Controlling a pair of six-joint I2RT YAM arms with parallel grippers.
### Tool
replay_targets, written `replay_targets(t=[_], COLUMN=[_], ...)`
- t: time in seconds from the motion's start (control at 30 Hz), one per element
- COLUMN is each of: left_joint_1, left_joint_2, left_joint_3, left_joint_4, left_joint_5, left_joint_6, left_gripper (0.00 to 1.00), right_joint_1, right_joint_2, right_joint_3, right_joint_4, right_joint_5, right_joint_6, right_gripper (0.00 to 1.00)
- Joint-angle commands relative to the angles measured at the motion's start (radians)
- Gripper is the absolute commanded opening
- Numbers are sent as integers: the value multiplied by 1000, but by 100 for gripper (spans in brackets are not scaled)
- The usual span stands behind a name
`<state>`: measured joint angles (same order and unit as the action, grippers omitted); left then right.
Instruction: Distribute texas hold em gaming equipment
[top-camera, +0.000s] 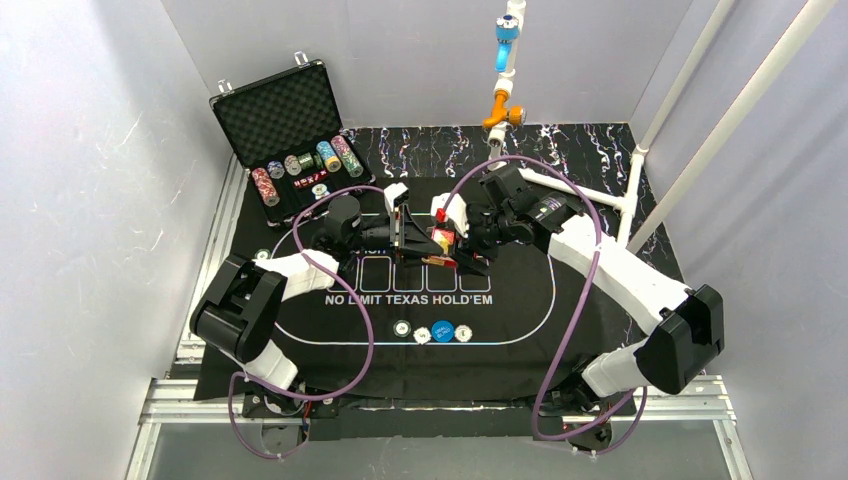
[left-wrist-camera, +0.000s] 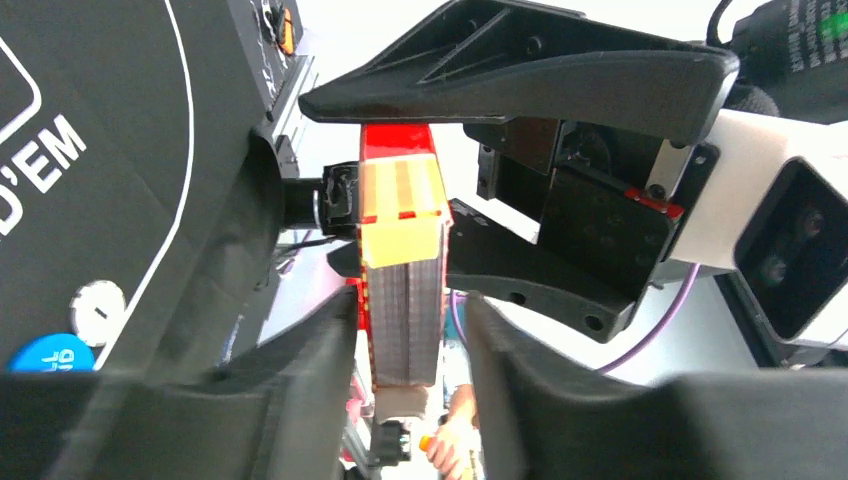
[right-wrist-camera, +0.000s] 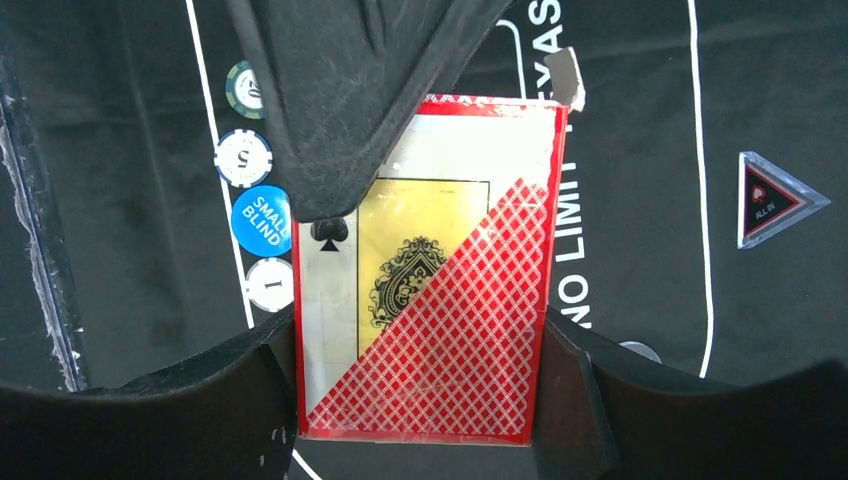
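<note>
From above, we see the left gripper (top-camera: 404, 222) and the right gripper (top-camera: 462, 243) tip to tip over the mat (top-camera: 520, 300), with the deck (top-camera: 440, 240) raised between them. A row of chips and buttons (top-camera: 432, 331) lies on the mat well apart from both sets of jaws, on the side toward the bases.

At the left wrist, the deck (left-wrist-camera: 403, 270) stands edge-on between our left fingers (left-wrist-camera: 300, 390), boxed, with a yellow seal (left-wrist-camera: 400, 190) across its end. These jaws are nearly closed across its faces. One finger lies against it, but a sliver of light shows at the other, so we cannot tell whether they clamp. The right arm's fingers reach in beyond, one over the deck's far end.

At the right wrist, the box's clear face shows a spade ace and red lattice. The right jaws are closed to the box's width, with both fingers (right-wrist-camera: 230, 400) against its long edges, and we judge this the firm hold. A left finger covers the far corner of the face. A blue button (right-wrist-camera: 262, 220) sits just outside one jaw and a triangle (right-wrist-camera: 775, 198) well outside the other.

We judge the step to be getting the deck out of its box, with no card dealt yet. Next, one gripper must hold steady while the other works the sealed end, pulling along the box's length without twisting.
</note>
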<state>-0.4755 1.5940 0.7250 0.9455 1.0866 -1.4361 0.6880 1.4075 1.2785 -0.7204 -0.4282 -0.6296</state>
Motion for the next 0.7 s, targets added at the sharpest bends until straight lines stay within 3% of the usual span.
replay_targets(t=[0.0, 0.07, 0.13, 0.67], left_joint_1=[2, 16, 20, -27], left_joint_2=[-46, -47, -35, 84], left_joint_3=[-34, -44, -45, -22], left_joint_4=[8, -23, -39, -45], left_joint_5=[15, -1, -3, -3], left_joint_6=[37, 78, 106, 124], left_gripper=[52, 62, 64, 53], right_joint_1=[5, 5, 5, 42], right_joint_2=[23, 41, 60, 136], right_joint_3=[39, 51, 67, 149], right_joint_4=[-35, -80, -123, -299], right_joint_5=[27, 26, 23, 57], right_joint_6=[-42, -34, -29, -25], right_gripper=[30, 26, 24, 27])
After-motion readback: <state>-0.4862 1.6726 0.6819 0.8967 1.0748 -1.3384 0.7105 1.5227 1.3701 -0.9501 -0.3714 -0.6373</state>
